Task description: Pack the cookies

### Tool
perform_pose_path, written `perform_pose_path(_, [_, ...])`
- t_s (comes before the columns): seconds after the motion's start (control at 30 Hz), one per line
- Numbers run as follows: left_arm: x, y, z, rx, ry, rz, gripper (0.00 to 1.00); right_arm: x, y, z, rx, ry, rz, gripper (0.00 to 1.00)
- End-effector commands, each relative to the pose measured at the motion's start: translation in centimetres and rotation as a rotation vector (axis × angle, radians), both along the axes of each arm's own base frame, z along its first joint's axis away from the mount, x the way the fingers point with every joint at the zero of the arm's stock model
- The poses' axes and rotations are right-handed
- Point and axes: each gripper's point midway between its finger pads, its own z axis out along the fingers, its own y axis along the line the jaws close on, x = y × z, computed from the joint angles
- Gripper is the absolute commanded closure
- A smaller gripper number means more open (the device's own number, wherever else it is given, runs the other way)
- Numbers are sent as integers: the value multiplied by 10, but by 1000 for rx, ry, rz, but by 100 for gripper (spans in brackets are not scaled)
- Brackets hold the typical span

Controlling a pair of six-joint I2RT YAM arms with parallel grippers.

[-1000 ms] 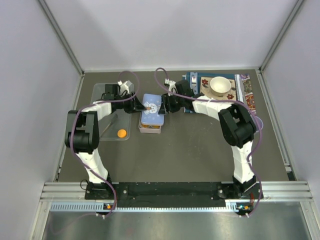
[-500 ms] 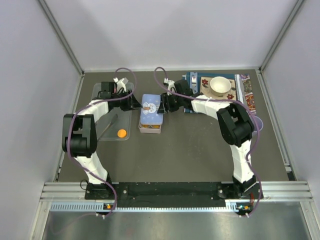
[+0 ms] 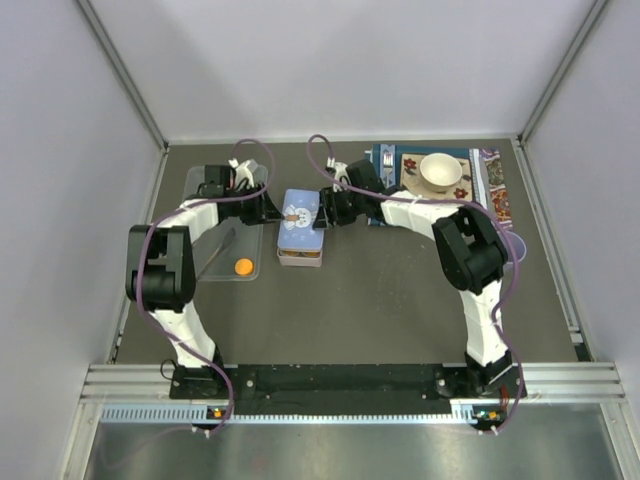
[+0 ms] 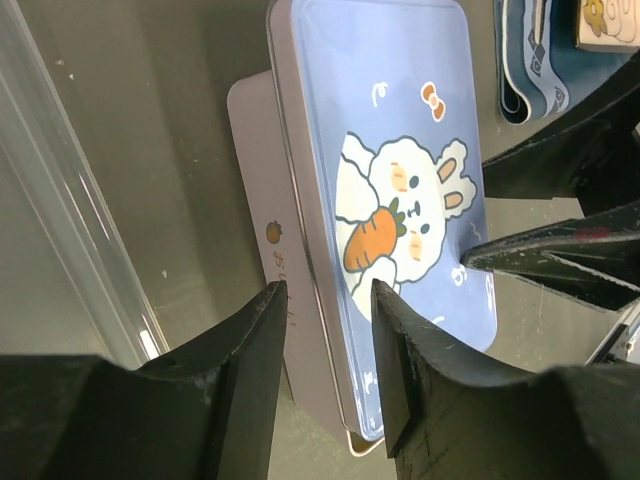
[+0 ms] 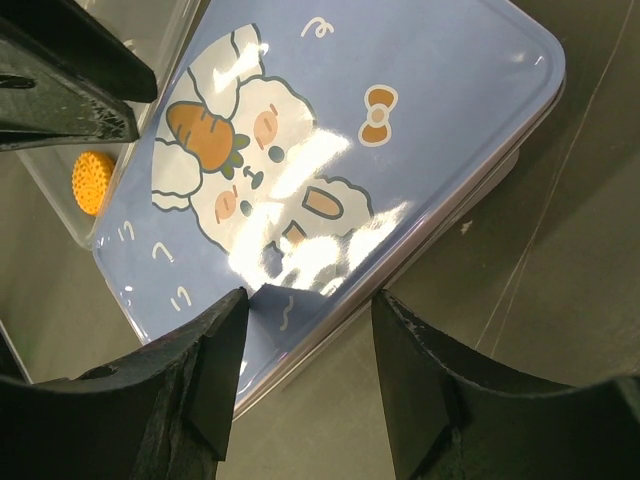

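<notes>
A flat box [image 3: 300, 258] stands mid-table, and something orange shows in its near end. A blue rabbit-print lid [image 3: 300, 215] lies over it, shifted toward the far end. My left gripper [image 3: 268, 208] is at the lid's left edge. In the left wrist view [image 4: 328, 285] its jaws straddle the rim of the lid [image 4: 390, 150] with a gap, beside the box wall [image 4: 255, 180]. My right gripper [image 3: 325, 212] straddles the right rim [image 5: 310, 295], with one fingertip [image 5: 235, 300] on the lid [image 5: 400, 130]. One orange cookie [image 3: 243, 266] lies in the clear tray [image 3: 225, 240]; it also shows in the right wrist view [image 5: 92, 181].
A patterned placemat [image 3: 480, 185] at the back right carries a bowl and a fork [image 3: 388, 158]. The clear tray's long wall [image 4: 60, 200] runs close to the left of the box. Grey walls close in the table.
My left arm has drawn back a little to the left, with its elbow swung outward. The lid sits slightly farther left over the box. The right arm has barely moved.
</notes>
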Motion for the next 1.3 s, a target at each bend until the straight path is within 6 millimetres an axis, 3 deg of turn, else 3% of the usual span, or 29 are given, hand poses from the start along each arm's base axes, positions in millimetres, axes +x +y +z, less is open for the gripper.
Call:
perform_pose_path(0.0, [17, -2, 6, 6, -42, -17, 56, 0, 16, 11, 31, -5, 16, 47])
perform_pose_path(0.53, [33, -11, -3, 7, -26, -36, 56, 5, 21, 13, 42, 4, 12, 46])
perform_pose_path(1.27, [50, -16, -1, -21, -29, -53, 56, -2, 28, 35, 101, 35, 21, 46])
